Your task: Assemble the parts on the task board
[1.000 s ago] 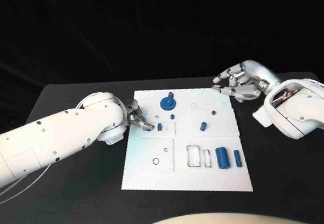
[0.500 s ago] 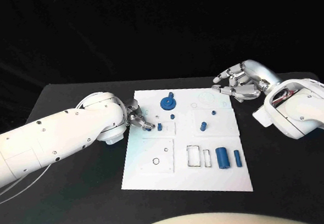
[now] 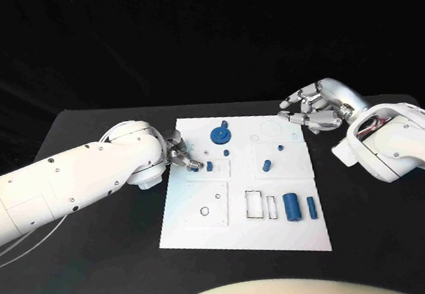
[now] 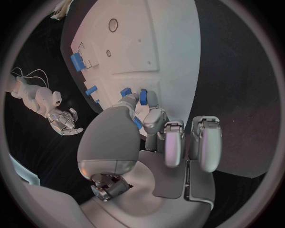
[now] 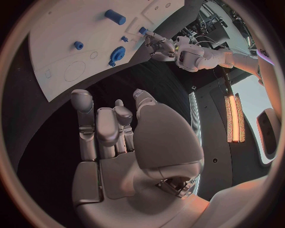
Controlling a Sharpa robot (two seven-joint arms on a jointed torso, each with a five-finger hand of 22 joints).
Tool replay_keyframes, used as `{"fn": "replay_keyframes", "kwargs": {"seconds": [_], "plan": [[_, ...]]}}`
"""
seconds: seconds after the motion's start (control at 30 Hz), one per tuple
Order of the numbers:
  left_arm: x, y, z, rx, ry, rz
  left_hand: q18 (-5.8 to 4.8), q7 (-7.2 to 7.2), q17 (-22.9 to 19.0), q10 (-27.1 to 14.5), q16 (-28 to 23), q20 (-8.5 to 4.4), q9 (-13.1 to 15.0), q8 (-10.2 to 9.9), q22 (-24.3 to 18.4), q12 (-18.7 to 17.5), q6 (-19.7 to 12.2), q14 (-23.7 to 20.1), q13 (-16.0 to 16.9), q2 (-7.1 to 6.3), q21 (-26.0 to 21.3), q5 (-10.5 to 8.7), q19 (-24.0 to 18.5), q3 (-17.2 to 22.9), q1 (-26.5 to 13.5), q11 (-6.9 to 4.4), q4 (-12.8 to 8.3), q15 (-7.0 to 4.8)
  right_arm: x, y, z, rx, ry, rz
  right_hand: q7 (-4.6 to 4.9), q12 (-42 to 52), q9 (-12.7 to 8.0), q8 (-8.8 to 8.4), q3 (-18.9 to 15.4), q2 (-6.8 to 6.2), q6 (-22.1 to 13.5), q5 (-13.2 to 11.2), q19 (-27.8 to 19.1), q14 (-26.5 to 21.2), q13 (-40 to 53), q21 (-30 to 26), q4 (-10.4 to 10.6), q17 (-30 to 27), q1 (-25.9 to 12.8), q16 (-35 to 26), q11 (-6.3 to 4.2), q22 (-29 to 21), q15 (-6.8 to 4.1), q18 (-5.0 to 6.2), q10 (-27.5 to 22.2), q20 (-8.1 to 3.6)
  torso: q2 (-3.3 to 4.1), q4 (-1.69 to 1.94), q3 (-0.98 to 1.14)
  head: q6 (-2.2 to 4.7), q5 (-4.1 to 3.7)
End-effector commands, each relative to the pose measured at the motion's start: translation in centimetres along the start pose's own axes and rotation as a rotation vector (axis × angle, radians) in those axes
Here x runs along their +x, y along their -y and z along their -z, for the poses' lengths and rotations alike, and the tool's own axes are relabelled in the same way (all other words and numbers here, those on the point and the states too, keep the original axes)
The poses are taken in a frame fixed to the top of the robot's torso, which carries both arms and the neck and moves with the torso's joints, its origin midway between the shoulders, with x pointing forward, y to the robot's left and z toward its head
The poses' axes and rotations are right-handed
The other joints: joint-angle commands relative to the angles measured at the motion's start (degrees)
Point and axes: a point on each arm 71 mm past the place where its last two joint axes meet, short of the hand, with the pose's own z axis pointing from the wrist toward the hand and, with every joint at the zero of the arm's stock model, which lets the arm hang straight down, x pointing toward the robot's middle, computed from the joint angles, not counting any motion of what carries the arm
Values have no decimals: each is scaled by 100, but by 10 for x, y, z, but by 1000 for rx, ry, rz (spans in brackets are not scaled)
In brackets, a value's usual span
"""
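Observation:
The white task board lies in the middle of the black table. My left hand rests at the board's left edge and pinches a small blue part at its fingertips, right beside a blue peg standing in the board. A round blue part, three small pegs and two blue cylinders sit on the board. My right hand hovers off the board's far right corner with fingers curled in and nothing in them.
Empty outlined slots mark the board's near half. Black table surrounds the board on all sides. From the right wrist view the left hand shows beyond the board.

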Motion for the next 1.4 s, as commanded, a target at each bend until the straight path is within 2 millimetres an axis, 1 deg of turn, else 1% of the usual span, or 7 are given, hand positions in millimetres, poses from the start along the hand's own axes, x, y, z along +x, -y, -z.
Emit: {"fn": "replay_keyframes", "kwargs": {"seconds": [0.03, 0.2, 0.37, 0.53, 0.77, 0.93, 1.4], "plan": [[1, 0, 0, -4, -3, 4, -78, -3, 1509, 46, 14, -48, -8, -35, 1503, 23, 36, 592, 5, 7, 31, -3, 600, -44, -44, -2, -3, -33, 1, -1, 0, -13, -8, 8, 40, 12, -3, 27, -27, -15, 4, 21, 36, 12, -6, -29, 2, 1, -49, -13, -10, -8, 10, 46, -30, 13, 1, 0, 1, -1, 0], [2, 1, 1, 0, 0, 5, -80, -5, 1509, 49, 14, -48, -10, -36, 1508, 29, 41, 592, 11, 21, 35, -1, 604, -59, -49, -3, -4, -33, 1, -1, 0, -13, -8, 8, 40, 12, -3, 27, -27, -15, 4, 21, 36, 12, -6, -29, 2, 1, -49, -13, -10, -8, 10, 46, -30, 13, -2, 0, -1, 2, -3], [2, 1, 2, -1, 1, 4, -80, -6, 1509, 50, 14, -48, -10, -36, 1509, 30, 42, 592, 13, 27, 35, 1, 605, -61, -47, -4, -5, -33, 1, -1, 0, -12, -7, 8, 40, 12, -3, 27, -27, -15, 4, 21, 36, 12, -6, -29, 2, 1, -49, -13, -10, -8, 10, 46, -30, 13, -1, -1, 4, 5, 5], [2, 1, 3, 1, 2, 3, -80, -9, 1509, 49, 14, -48, -12, -36, 1507, 26, 45, 592, 8, 42, 34, 4, 603, -67, -39, -6, -9, -34, 0, -1, 0, -11, -7, 9, 40, 12, -3, 27, -27, -15, 4, 21, 36, 12, -6, -29, 2, 1, -49, -13, -10, -8, 10, 46, -30, 13, 0, -3, -2, 8, 8], [2, 1, 4, 4, 3, 3, -80, -11, 1509, 50, 14, -48, -13, -37, 1506, 28, 46, 592, 9, 49, 34, 5, 603, -69, -32, -7, -11, -34, 1, 0, 0, -9, -7, 6, 40, 12, -3, 27, -27, -15, 4, 21, 36, 12, -6, -29, 2, 1, -49, -13, -10, -8, 10, 46, -30, 13, 0, -2, 2, 5, 9], [1, 2, 4, 5, 6, 5, -80, -12, 1509, 50, 14, -48, -14, -37, 1509, 26, 47, 592, 7, 59, 35, 6, 605, -72, -22, -9, -14, -35, 1, 0, 0, -8, -7, 4, 40, 12, -3, 27, -27, -15, 4, 21, 36, 12, -6, -29, 2, 1, -49, -13, -10, -8, 10, 46, -30, 13, 1, 1, -4, 7, 6], [1, 3, 6, 10, 9, 8, -80, -14, 1509, 52, 14, -48, -16, -38, 1509, 32, 49, 592, 13, 75, 35, 7, 605, -76, -12, -11, -14, -37, 1, 0, 0, -7, -7, 4, 40, 12, -3, 27, -27, -15, 4, 21, 36, 12, -6, -29, 2, 1, -49, -13, -10, -8, 10, 46, -30, 13, 0, 0, 1, 3, 9]]}}
